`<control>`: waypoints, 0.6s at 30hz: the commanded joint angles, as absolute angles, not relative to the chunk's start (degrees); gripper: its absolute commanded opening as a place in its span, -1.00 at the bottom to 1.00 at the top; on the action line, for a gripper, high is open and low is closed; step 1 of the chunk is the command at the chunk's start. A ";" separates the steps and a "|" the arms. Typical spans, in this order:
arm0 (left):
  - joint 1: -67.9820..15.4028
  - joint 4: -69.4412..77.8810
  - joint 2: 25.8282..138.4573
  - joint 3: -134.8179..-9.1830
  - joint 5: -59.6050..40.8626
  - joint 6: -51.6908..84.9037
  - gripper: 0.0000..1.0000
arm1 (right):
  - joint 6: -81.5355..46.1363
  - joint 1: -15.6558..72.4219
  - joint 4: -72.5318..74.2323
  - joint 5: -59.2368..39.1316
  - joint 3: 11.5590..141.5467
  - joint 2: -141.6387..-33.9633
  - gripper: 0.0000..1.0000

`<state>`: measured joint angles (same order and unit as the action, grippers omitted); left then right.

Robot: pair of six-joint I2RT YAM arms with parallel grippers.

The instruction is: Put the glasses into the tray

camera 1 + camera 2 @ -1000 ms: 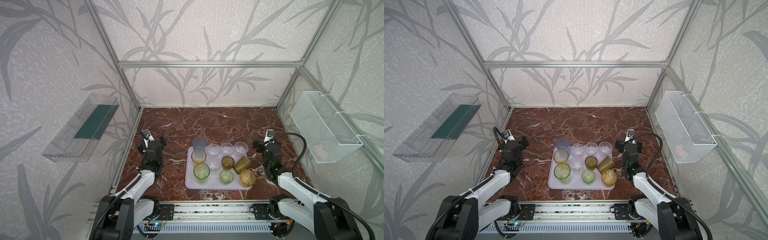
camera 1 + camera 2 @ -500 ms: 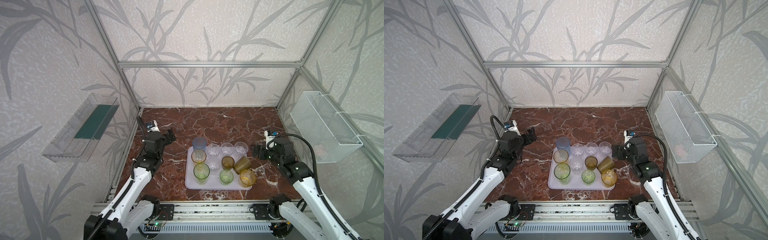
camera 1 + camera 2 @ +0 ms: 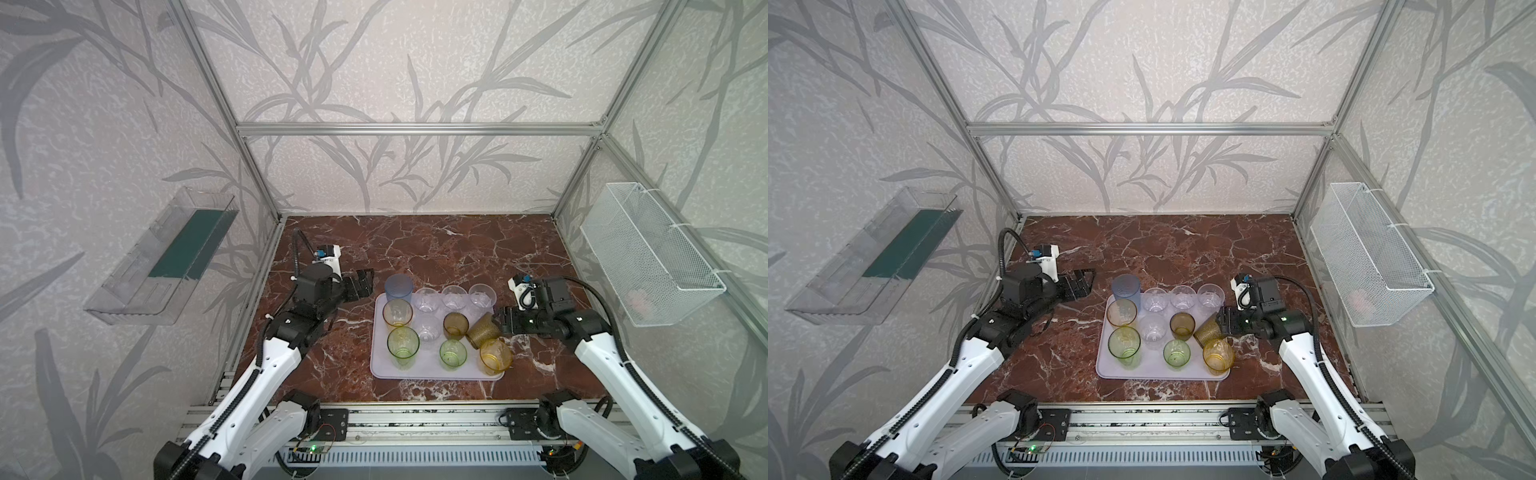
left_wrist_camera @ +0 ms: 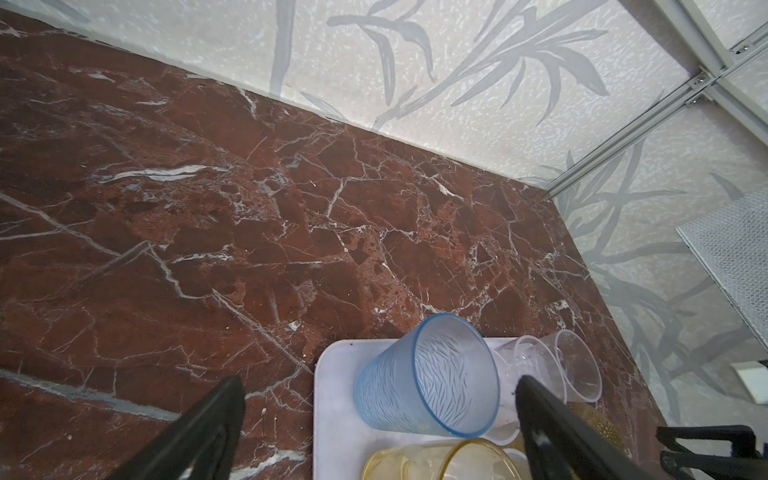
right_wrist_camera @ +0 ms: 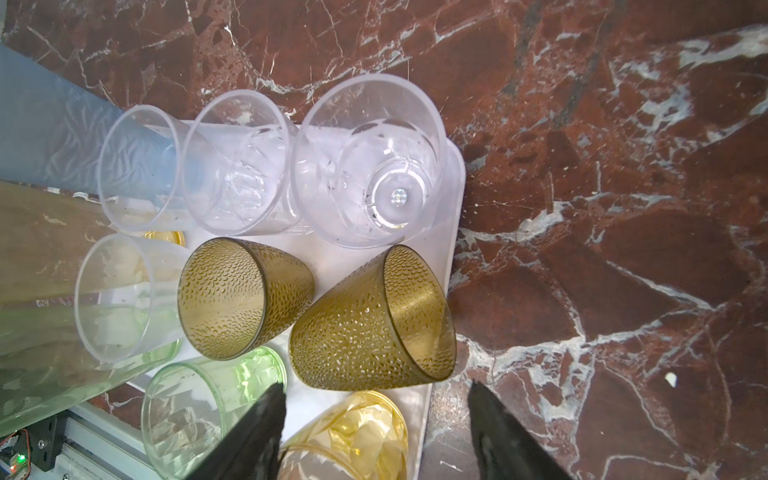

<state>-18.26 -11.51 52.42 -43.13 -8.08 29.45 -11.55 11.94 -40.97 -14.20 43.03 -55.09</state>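
Where the flat pale lilac rectangular tray (image 3: 415,371) lies on the red-brown marble tabletop (image 3: 436,245), the small see-through glasses (image 3: 453,354) are gathered inside it in both top views. In the right wrist view is the tilted, dimpled olive-brown tumbler (image 5: 365,324) shown just ahead of the right gripper (image 5: 374,388), whose jaws are parted and empty. Farther back, the tall frosted blue-grey tumbler (image 4: 424,374) is framed by the wide-spread, empty left gripper (image 4: 380,380) in the left wrist view.

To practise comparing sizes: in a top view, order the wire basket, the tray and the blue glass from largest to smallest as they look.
1. wire basket (hangs higher, likely nearer the camera)
2. tray
3. blue glass
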 commanded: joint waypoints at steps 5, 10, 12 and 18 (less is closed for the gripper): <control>-18.28 -9.43 52.14 -42.53 -11.16 30.80 0.98 | -8.85 11.61 -35.55 -14.86 43.61 -59.79 0.31; -18.27 -7.10 52.02 -41.82 -11.63 31.31 0.99 | -7.97 11.51 -34.62 -16.28 45.31 -62.96 0.19; -18.19 -6.87 51.95 -42.08 -12.21 31.46 0.99 | -7.87 11.43 -34.30 -17.84 45.44 -64.38 0.13; -18.19 -6.60 51.25 -41.62 -12.34 31.53 0.99 | -7.65 11.35 -35.90 -18.04 45.84 -67.40 -0.06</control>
